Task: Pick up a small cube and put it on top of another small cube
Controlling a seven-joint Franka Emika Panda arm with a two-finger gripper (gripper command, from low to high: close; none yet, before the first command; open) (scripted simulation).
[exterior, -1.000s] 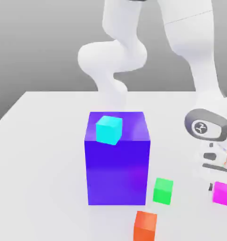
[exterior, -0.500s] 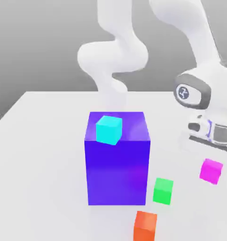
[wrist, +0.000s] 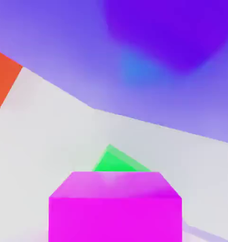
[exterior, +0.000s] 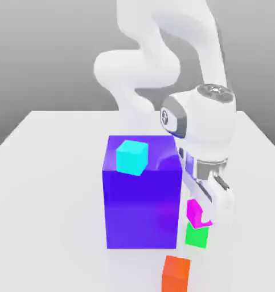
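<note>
Magenta cube (exterior: pixel 195 212) sits atop green cube (exterior: pixel 196 235) just beside the blue block (exterior: pixel 140 197); I can't tell the pincer (exterior: pixel 203 215) spread; any off-centre seating could topple it.

Green cube (wrist: pixel 116 161) mostly hidden behind the magenta cube (wrist: pixel 114 206), itself cut off at the frame edge. Orange cube (exterior: pixel 176 274) clipped by the exterior view's lower edge. Upper arm (exterior: pixel 162 34) cropped above.
</note>
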